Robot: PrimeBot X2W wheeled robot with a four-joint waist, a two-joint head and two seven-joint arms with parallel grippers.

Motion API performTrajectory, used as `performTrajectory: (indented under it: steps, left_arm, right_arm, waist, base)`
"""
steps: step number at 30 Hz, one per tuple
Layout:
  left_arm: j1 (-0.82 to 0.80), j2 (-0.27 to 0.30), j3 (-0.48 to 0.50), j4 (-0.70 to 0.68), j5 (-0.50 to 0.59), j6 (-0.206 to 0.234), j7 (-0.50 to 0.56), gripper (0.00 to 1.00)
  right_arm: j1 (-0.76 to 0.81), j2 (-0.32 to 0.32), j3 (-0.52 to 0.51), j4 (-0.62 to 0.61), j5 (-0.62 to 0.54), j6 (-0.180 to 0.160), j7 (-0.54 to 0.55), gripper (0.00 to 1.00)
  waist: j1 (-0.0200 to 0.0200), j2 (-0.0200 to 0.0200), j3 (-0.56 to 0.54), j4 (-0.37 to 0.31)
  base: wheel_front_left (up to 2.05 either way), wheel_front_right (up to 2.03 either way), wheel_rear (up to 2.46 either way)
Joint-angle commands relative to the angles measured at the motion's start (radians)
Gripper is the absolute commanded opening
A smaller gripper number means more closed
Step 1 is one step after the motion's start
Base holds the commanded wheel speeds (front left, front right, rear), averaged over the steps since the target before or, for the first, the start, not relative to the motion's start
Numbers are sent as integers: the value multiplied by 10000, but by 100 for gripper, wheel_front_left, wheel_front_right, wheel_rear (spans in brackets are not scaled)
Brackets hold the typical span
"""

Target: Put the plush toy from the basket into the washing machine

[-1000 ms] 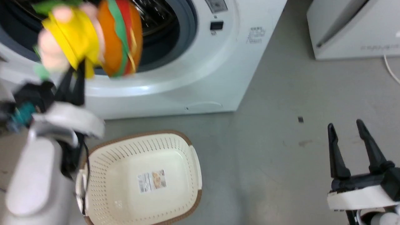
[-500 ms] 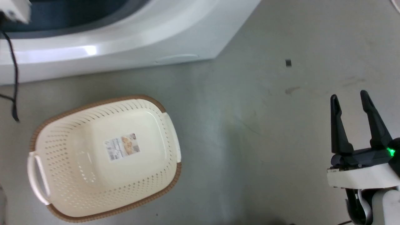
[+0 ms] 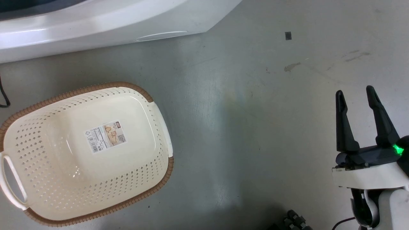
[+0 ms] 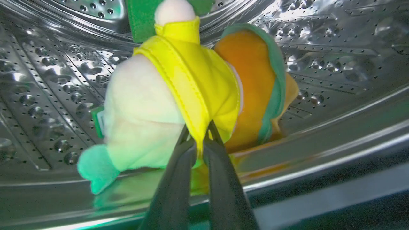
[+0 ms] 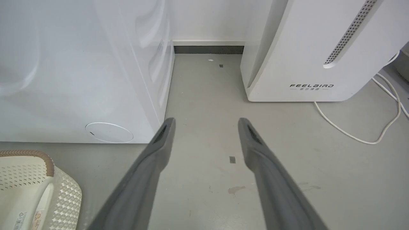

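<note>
In the left wrist view the plush toy [image 4: 191, 92] hangs inside the shiny steel drum [image 4: 48, 95] of the washing machine [image 3: 96, 19], its orange burger part to the right and the yellow and pale-pink part to the left. My left gripper [image 4: 199, 135] is shut on the toy's yellow edge. The cream basket [image 3: 84, 150] stands on the floor in front of the machine, holding nothing but its paper label. My right gripper [image 3: 354, 94] is open over bare floor at the lower right, well apart from the basket [image 5: 32, 188].
A white FEELBIRD appliance [image 5: 319, 51] stands to the right of the washing machine [image 5: 80, 70], with a white cable [image 5: 358, 137] trailing on the grey floor. A small dark mark [image 3: 288, 35] lies on the floor. A black cable [image 3: 3, 95] hangs at the left edge.
The head camera has tilted down, so the porthole, the left arm and the toy have left that view and the basket has shifted left. The right gripper stays open.
</note>
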Motion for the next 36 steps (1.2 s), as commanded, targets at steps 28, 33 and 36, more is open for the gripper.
performTrajectory:
  steps: [28,33,36]
  left_arm:
    - [2057,-957,-2548,1452,-1847,-41,-3240,100]
    - [3400,-1174,-2441,683,-2158,17,-3621,100]
    - [4459,-1360,-2083,-273,-2366,315,-3684,100]
  right_arm:
    - [383,7,-354,454,-715,-9,-46,100]
    - [666,7,-406,510,-866,-9,-46,100]
    - [907,7,-495,500,-886,-9,-46,100]
  waist:
    - [-2,0,-3634,1366]
    - [-2,0,-4763,1747]
    - [-2,0,-5366,1985]
  base:
    - [0,0,0]
    - [0,0,0]
    - [0,0,0]
